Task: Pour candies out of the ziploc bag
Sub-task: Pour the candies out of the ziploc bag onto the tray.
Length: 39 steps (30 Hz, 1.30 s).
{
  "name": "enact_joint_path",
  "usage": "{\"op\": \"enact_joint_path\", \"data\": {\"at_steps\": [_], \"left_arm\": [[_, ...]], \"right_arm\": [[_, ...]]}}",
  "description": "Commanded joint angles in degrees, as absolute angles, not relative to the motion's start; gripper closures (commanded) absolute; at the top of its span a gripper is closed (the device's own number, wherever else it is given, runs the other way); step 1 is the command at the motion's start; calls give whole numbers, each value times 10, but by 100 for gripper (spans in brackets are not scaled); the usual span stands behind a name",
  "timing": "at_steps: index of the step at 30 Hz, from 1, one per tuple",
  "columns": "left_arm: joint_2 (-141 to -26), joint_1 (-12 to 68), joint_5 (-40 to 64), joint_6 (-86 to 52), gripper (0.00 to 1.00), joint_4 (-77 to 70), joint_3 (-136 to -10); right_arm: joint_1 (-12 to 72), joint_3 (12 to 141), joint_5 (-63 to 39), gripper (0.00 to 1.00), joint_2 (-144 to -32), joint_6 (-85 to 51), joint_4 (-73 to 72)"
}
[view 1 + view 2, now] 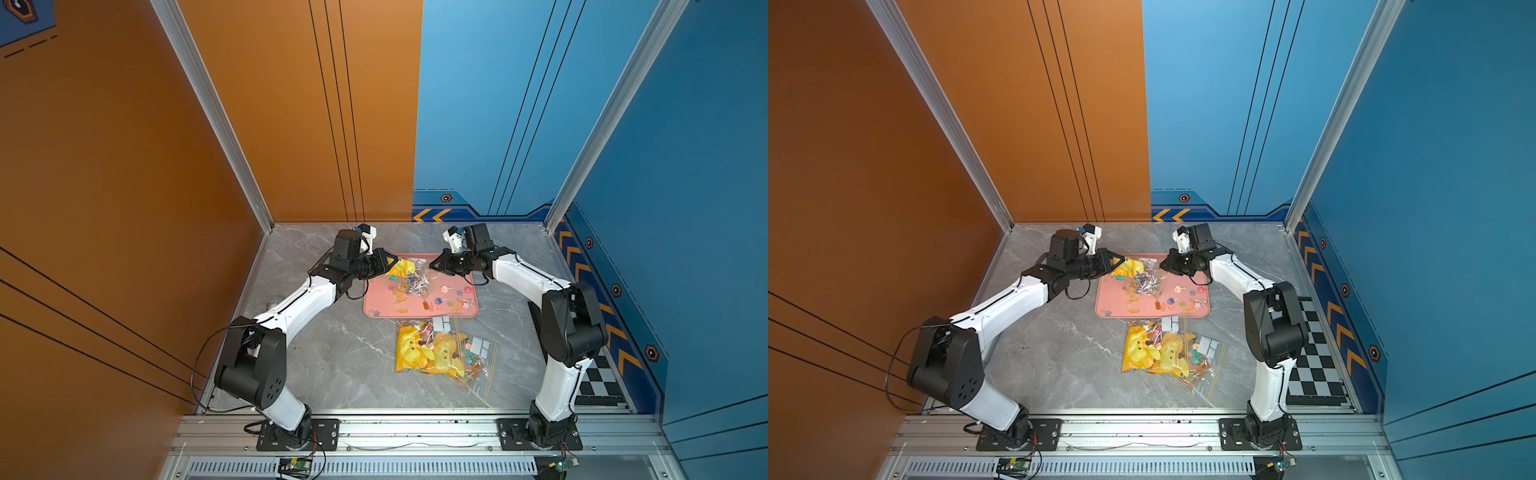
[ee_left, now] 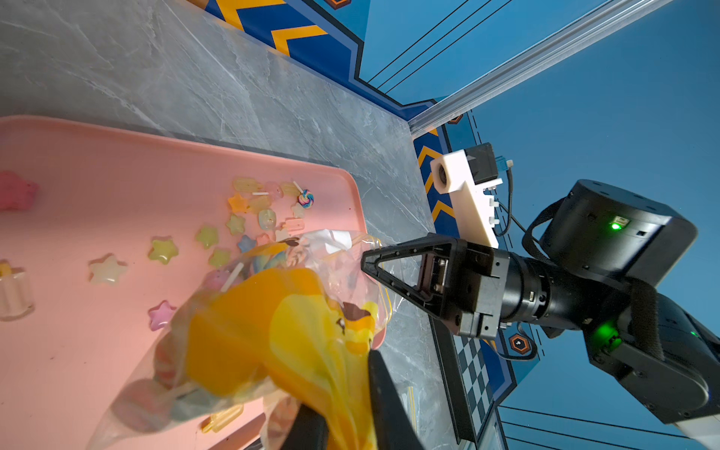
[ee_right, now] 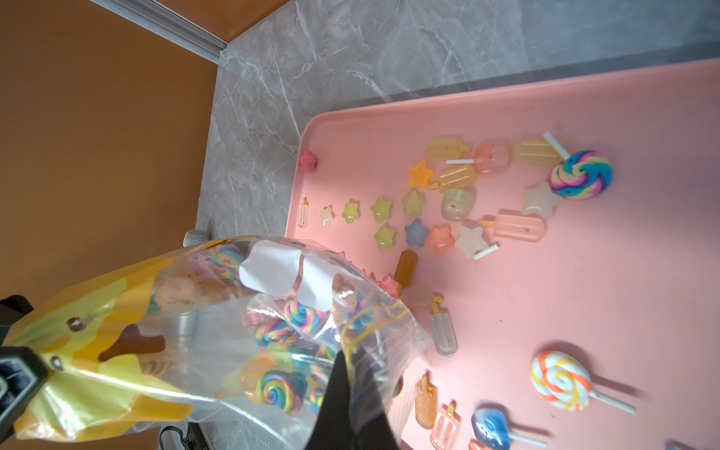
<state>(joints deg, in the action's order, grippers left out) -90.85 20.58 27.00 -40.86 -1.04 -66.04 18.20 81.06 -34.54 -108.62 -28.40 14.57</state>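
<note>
The ziploc bag (image 1: pixel 409 275) (image 1: pixel 1139 275) hangs stretched between both grippers over the pink tray (image 1: pixel 374 291) (image 1: pixel 1106 291). My left gripper (image 1: pixel 392 262) (image 2: pixel 346 409) is shut on its yellow printed end. My right gripper (image 1: pixel 434 264) (image 3: pixel 352 389) is shut on the clear end by the yellow zip line. In the right wrist view, swirl lollipops (image 3: pixel 278 389) still show inside the ziploc bag (image 3: pixel 175 331). Loose candies (image 1: pixel 440 300) (image 3: pixel 440 202) (image 2: pixel 241 218) lie scattered on the tray (image 3: pixel 584 292): stars, ice-pop shapes and lollipops.
Two more filled bags (image 1: pixel 436 351) (image 1: pixel 1163 351) lie on the grey table just in front of the tray. A checkered mat (image 1: pixel 598 382) lies by the right arm's base. Walls close in the back and both sides, and a metal rail runs along the front.
</note>
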Motion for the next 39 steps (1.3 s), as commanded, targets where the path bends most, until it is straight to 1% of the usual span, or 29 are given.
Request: {"op": "enact_joint_path", "data": {"at_steps": [1, 5, 17, 24, 28, 32, 39], "left_arm": [[-887, 198, 261, -391, 100, -24, -676], [-881, 195, 255, -384, 100, -12, -690], [-894, 197, 252, -381, 100, -6, -699], [-902, 203, 253, -381, 100, 3, -739], [-914, 209, 255, -385, 100, 2, -747], [-912, 211, 248, -382, 100, 5, -754], [-909, 216, 239, -378, 100, 15, -764]], "right_arm": [[173, 824, -346, 100, -1096, -286, 157], [174, 829, -338, 100, -1087, -286, 158], [165, 831, -341, 100, -1107, -283, 161], [154, 821, -339, 100, -1096, -277, 162], [145, 819, -369, 100, -1116, -284, 161], [142, 812, -362, 100, -1099, -282, 151], [135, 811, -381, 100, -1119, -293, 142]]}}
